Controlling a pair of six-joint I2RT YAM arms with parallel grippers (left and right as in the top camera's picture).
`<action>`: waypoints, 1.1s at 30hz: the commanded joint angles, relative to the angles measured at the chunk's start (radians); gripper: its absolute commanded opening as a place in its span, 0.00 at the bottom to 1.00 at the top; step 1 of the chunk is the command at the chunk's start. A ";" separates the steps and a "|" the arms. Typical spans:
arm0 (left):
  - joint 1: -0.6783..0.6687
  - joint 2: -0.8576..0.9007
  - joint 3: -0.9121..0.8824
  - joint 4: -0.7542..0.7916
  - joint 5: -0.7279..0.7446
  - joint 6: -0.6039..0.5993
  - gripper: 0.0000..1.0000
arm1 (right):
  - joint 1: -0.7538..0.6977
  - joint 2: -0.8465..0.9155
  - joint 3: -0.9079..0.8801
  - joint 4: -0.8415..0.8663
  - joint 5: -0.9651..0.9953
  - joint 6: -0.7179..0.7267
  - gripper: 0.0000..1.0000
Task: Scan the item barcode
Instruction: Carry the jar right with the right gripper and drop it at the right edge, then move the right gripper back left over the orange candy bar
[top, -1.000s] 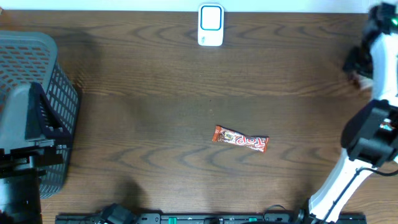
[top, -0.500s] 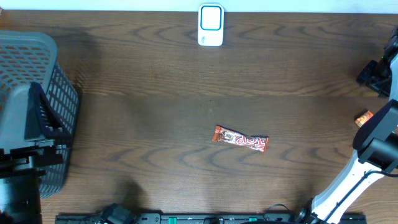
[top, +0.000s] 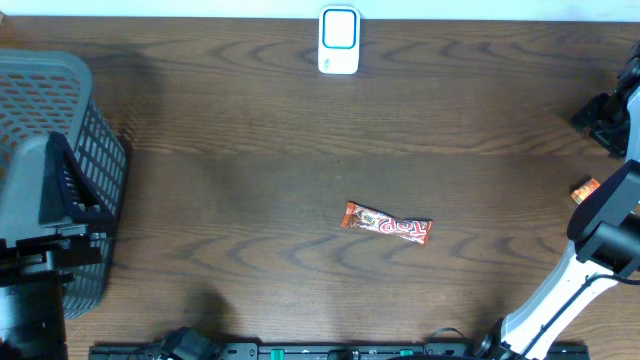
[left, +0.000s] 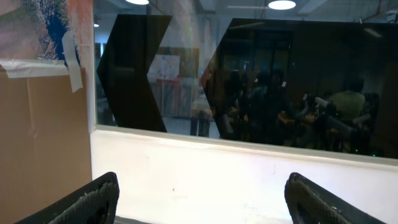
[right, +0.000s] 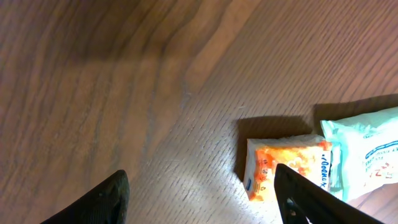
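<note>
A red candy bar (top: 386, 224) lies flat in the middle of the table, apart from both arms. The white barcode scanner (top: 339, 40) stands at the far edge. My right gripper (right: 202, 199) hangs open over bare wood at the right edge of the table. An orange snack packet (right: 289, 165) lies just beside its right finger (right: 311, 199), and a pale teal packet (right: 367, 149) lies next to that. My left gripper (left: 202, 199) is open and empty, and it points at a white wall and a dark window.
A grey mesh basket (top: 50, 150) stands at the left edge, with the left arm's base (top: 30, 290) in front of it. The right arm (top: 600, 230) rises along the right edge, next to the orange packet (top: 585, 187).
The right arm has shifted slightly toward the right edge, and the orange packet now shows beside it. The candy bar, the scanner and the left arm have not moved.
</note>
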 joint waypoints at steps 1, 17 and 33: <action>0.004 -0.003 -0.003 0.007 0.005 -0.010 0.86 | -0.007 -0.005 -0.001 -0.005 -0.004 0.032 0.77; 0.004 -0.003 -0.003 0.006 0.005 -0.010 0.86 | 0.169 -0.240 0.010 -0.173 -0.332 -0.069 0.89; 0.004 -0.003 -0.003 0.006 0.005 -0.010 0.86 | 0.867 -0.311 -0.150 -0.298 -0.311 -0.286 0.94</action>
